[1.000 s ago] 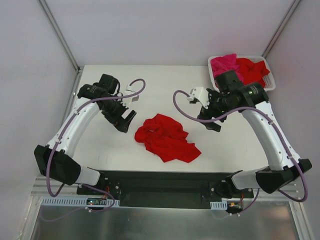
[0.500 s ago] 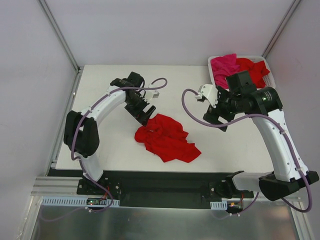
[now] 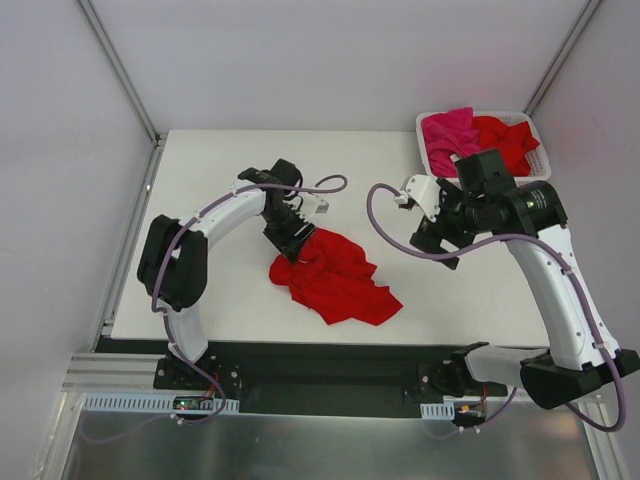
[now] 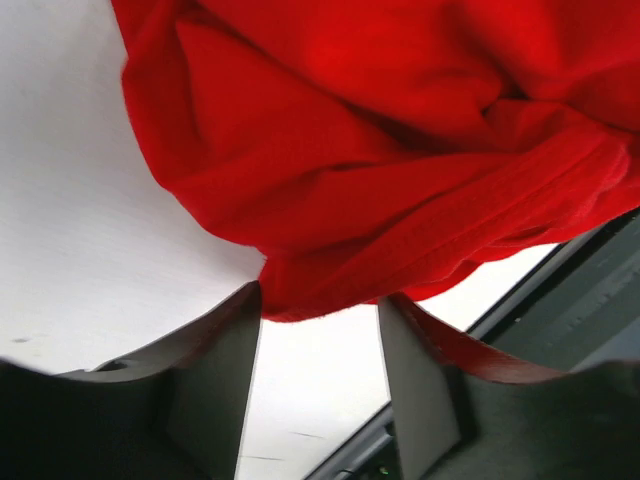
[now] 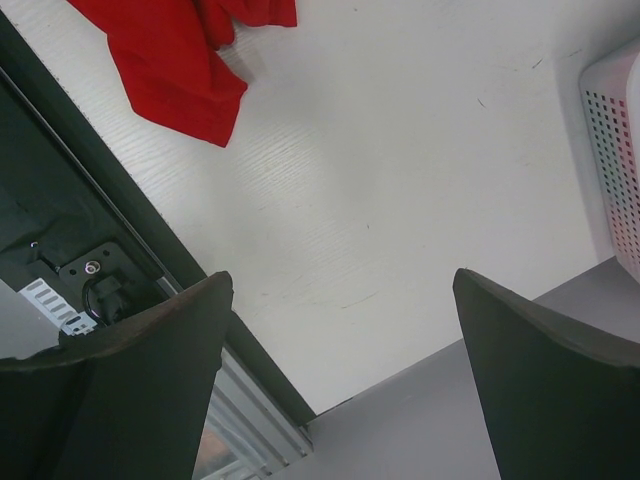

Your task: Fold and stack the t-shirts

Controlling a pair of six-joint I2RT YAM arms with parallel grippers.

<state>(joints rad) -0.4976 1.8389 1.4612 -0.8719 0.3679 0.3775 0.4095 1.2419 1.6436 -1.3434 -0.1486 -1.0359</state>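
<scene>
Crumpled in a loose heap on the table [image 3: 220,290], well to the left of the white basket [image 3: 540,160] and nearer the arm bases than it: a red t-shirt [image 3: 333,277]. Long axis on a slant, far end pointing away from the basket, near end tapering toward the near table edge below the basket. Collar and sleeves lost in the folds, so cannot tell which end is the neck.

At the shirt's far end, the end away from the basket: the left gripper [image 3: 297,245], tipped down onto the cloth. Seen from the left wrist, jaws partway in, fingers [image 4: 225,340] with a gap of bare table between them and a rolled red edge lying right at the tips. Not yet pinched flat.

Between shirt and basket, hanging above bare table: the right gripper [image 3: 437,245], spread wide, touching nothing.

Inside the basket, side by side: a magenta t-shirt [image 3: 450,132] on the left and a second red t-shirt [image 3: 505,140] on the right, both bunched.
</scene>
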